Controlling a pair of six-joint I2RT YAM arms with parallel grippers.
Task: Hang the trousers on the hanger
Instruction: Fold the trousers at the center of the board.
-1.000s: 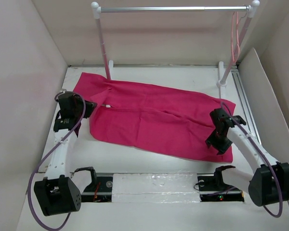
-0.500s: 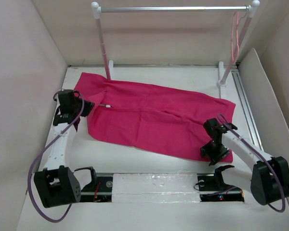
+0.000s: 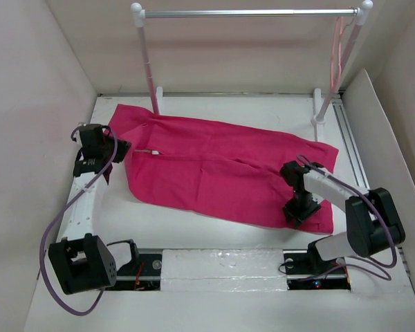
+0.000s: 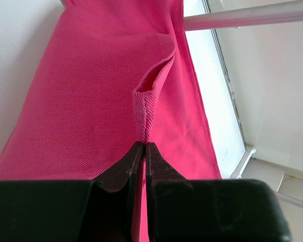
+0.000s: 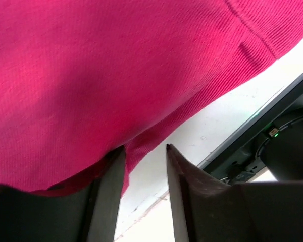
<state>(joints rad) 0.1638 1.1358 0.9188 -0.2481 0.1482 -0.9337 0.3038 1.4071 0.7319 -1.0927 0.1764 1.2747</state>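
The magenta trousers lie spread flat across the table, legs to the left. My left gripper is at their left edge, shut on a pinched fold of the cloth, seen in the left wrist view. My right gripper is over the trousers' near right edge, open, with the cloth edge between its fingers. The pale-pink hanger hangs at the right end of the rack's silver bar.
The white-posted rack stands at the back, its left post touching the trousers' far left part. White walls enclose the table. A metal rail runs along the right side. A taped strip with electronics lies between the arm bases.
My right gripper has moved left and toward the near edge of the trousers, folding the arm back. My left gripper has moved slightly back and left with the cloth pinched.
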